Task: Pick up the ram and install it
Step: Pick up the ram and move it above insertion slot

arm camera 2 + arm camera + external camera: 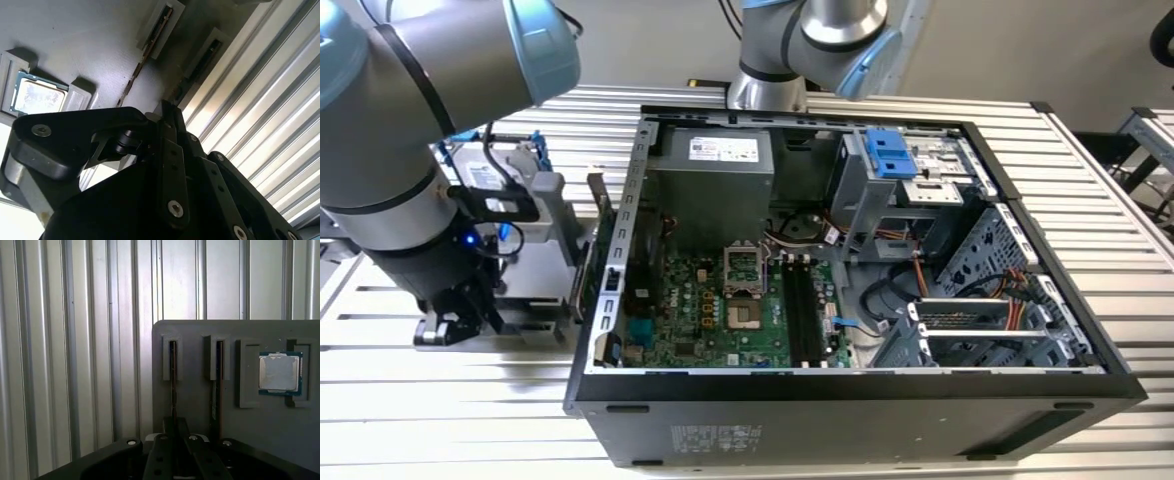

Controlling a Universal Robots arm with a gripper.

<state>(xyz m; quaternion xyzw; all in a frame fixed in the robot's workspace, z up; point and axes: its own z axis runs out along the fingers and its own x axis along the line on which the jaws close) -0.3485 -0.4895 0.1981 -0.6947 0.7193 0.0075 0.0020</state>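
Locate gripper at 9 o'clock of case in the exterior view, hanging over grey tray on table, outside the case.

Find ram in the first wrist view, seated on edge in tray with one end held in a raised clip. Note second stick lying parallel just beside it, and CPU in its own pocket beyond that.

Read long axis of ram as running from clip straight toward gripper, thin edge in line with gripper centre. Judge gripper as set over the free half of ram, nearer to it than to second stick.

Check second wrist view: ram appears in line with gripper fingertips. Treat contact as unconfirmed; may be hovering just above.

Gripper closed; cannot tell whether clamped on ram or empty.

Locate slots on board inside case, at 3 o'clock of gripper in the exterior view and well apart from it, long axis 12-to-6. Regard ram as not yet lifted from tray
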